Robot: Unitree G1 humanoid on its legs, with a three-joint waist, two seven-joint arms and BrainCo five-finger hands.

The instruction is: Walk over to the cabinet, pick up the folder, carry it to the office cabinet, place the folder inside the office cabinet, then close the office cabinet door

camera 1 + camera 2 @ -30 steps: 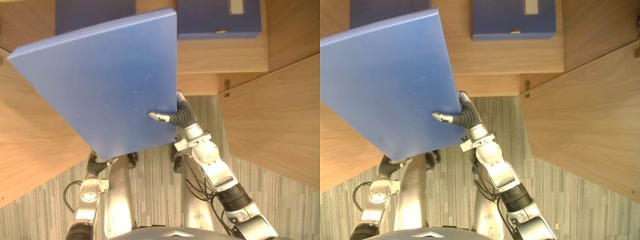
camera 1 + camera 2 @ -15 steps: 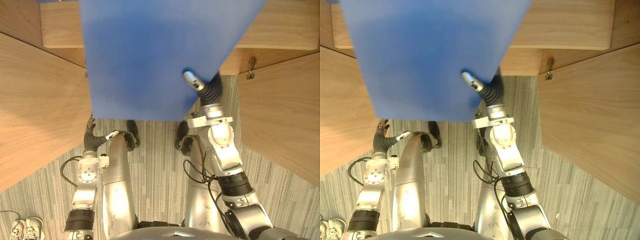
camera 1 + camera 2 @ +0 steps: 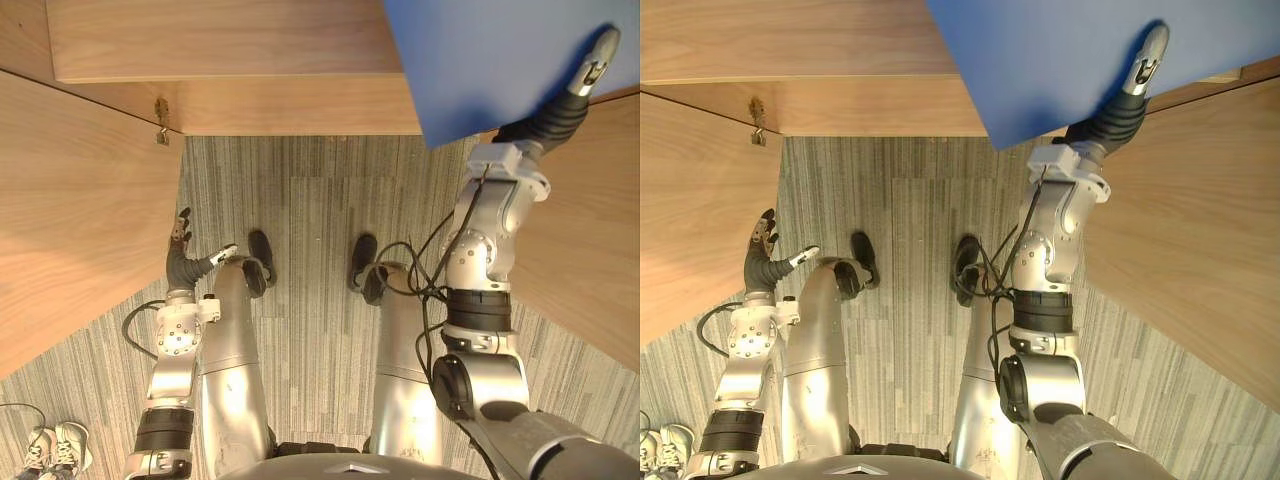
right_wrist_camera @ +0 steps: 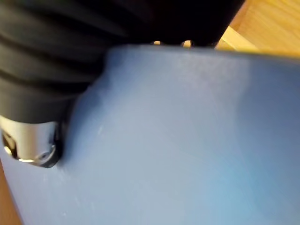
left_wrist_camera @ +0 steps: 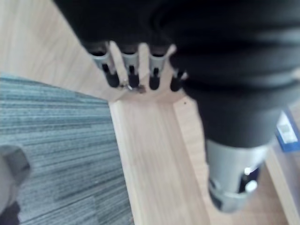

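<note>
A flat blue folder (image 3: 500, 55) hangs at the upper right, over the wooden cabinet's edge and the right door. My right hand (image 3: 585, 75) is shut on it, the thumb lying on its upper face and the fingers hidden beneath. The right wrist view has the folder (image 4: 187, 140) close against the thumb (image 4: 30, 145). My left hand (image 3: 183, 255) hangs low at the left beside the left door, fingers (image 5: 112, 70) straight and holding nothing.
A wooden cabinet panel (image 3: 220, 60) runs along the top. Open wooden doors stand at the left (image 3: 70, 200) and right (image 3: 590, 260), with grey striped carpet (image 3: 310, 200) between them. A metal latch (image 3: 160, 108) sits on the left door. White shoes (image 3: 50, 450) lie lower left.
The right hand has swung the folder from the left and middle to the upper right. The camera has also shifted, and the blue folders on the shelf have left the view. The left hand stays low.
</note>
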